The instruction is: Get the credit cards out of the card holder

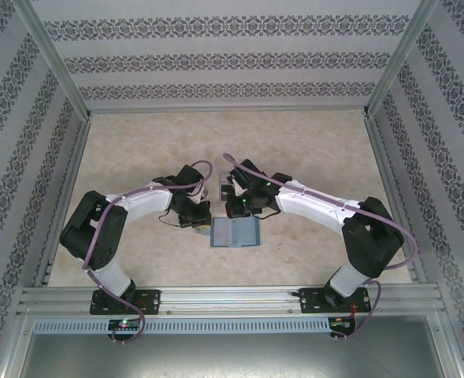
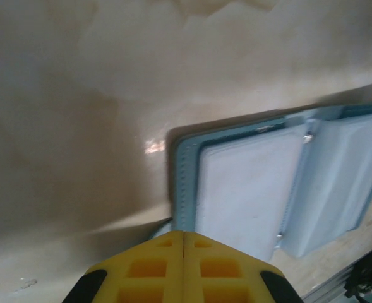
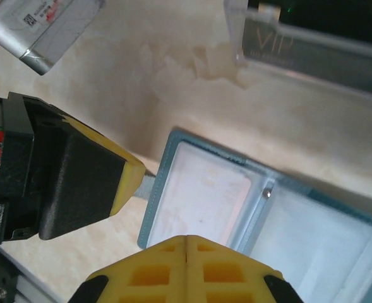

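Note:
The teal card holder (image 1: pixel 234 233) lies open on the table, pale blue-grey inside (image 3: pixel 236 208) (image 2: pixel 249 189). Both halves show pale faces; whether cards sit in them I cannot tell. My left gripper (image 1: pixel 206 225) (image 2: pixel 183 232) is shut, and its yellow fingertips (image 3: pixel 126 177) meet the holder's little grey tab (image 3: pixel 149 184) at the left edge. My right gripper (image 1: pixel 238 216) (image 3: pixel 186 237) is shut with nothing in it, its tip over the far edge of the holder's left half. A dark card marked VIP (image 3: pixel 312 50) lies at the clear box.
A clear plastic box (image 3: pixel 242 38) (image 1: pixel 217 189) stands on the table just beyond the holder, between the two wrists. Patterned walls close in the marbled table (image 1: pixel 137 142) on three sides. The metal rail (image 1: pixel 232 295) runs along the near edge.

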